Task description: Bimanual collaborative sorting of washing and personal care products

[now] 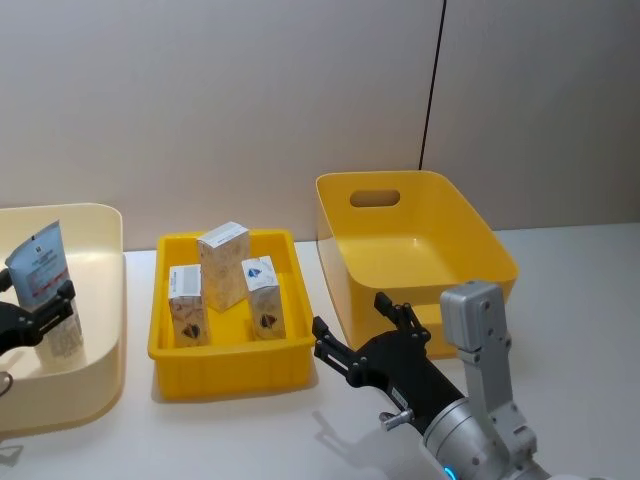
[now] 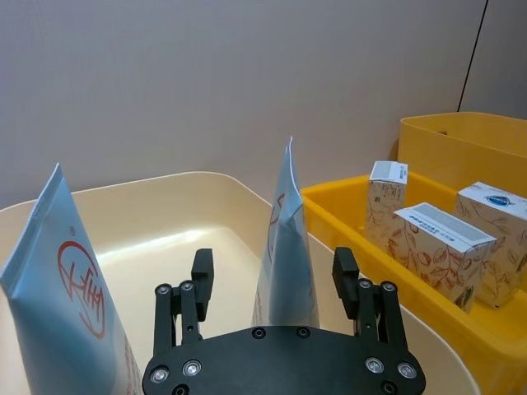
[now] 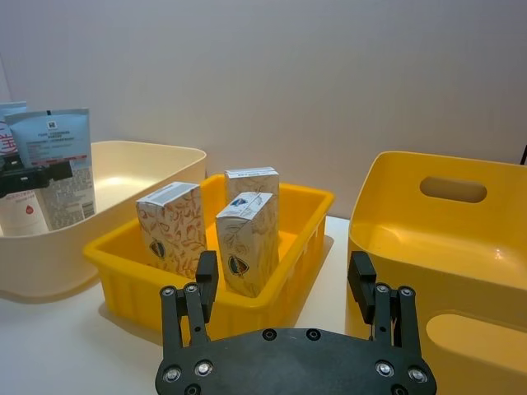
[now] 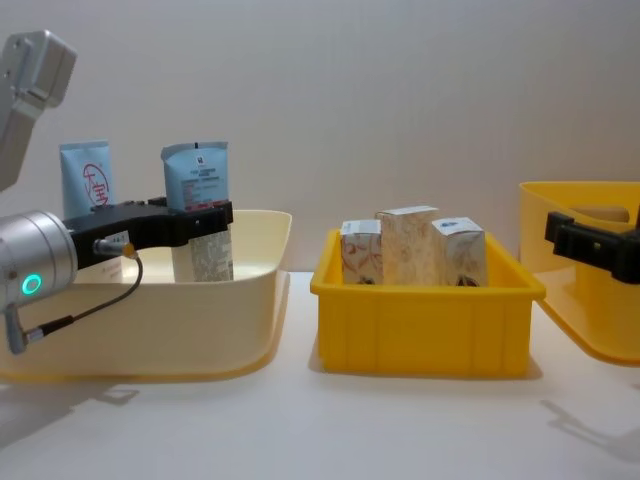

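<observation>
**Left gripper straddles tube in cream bin, right gripper empty**

Left gripper (image 2: 273,262) is over the cream bin (image 1: 110,335), on the robot's left. Its fingers are spread to either side of an upright pale blue tube (image 1: 40,262). A gap shows on at least one side, so it isn't clamped. The tube stands inside the bin. A second tube (image 4: 86,180) with red characters stands upright just beside it in the same bin.

Three cartons (image 1: 223,262) stand upright close together in the yellow tray (image 1: 230,365) in the middle.

Right gripper (image 1: 350,313) hangs above the table (image 1: 580,300), in front of the gap between the tray and the yellow bin (image 1: 470,225). Its fingers are wide apart and hold nothing.
</observation>
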Controlling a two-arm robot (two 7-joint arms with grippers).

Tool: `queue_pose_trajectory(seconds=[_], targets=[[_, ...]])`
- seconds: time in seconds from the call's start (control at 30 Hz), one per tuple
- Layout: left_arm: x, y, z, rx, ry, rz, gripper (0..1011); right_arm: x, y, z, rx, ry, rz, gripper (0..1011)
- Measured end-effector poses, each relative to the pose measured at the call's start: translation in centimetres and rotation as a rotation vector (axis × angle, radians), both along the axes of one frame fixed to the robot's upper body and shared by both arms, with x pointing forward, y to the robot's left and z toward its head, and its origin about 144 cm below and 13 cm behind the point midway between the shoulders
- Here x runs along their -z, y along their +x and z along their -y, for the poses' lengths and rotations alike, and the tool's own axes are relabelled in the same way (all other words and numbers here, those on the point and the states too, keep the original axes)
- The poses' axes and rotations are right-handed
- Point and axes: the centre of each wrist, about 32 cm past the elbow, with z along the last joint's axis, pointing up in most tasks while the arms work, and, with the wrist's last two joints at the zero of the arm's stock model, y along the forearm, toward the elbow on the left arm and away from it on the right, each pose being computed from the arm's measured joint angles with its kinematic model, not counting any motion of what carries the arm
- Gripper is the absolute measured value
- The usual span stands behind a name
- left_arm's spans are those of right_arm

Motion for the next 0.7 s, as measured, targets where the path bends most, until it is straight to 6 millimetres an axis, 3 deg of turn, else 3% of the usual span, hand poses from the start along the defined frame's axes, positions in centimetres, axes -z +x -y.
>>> queue_pose_trajectory(seconds=[0.13,0.17,0.27,0.7], targets=[[0.02,0.19,0.05,0.001,0.000,0.000,859,0.00,0.00,0.00,0.000,0.000,0.000,1001],[0.02,0.28,0.06,0.001,0.000,-0.001,796,0.00,0.00,0.00,0.000,0.000,0.000,1001],[0.03,0.38,0.09,0.001,0.000,-0.001,741,0.00,0.00,0.00,0.000,0.000,0.000,1001],[0.05,0.71,0.17,0.003,0.000,-0.002,313,0.00,0.00,0.00,0.000,0.000,0.000,1001]])
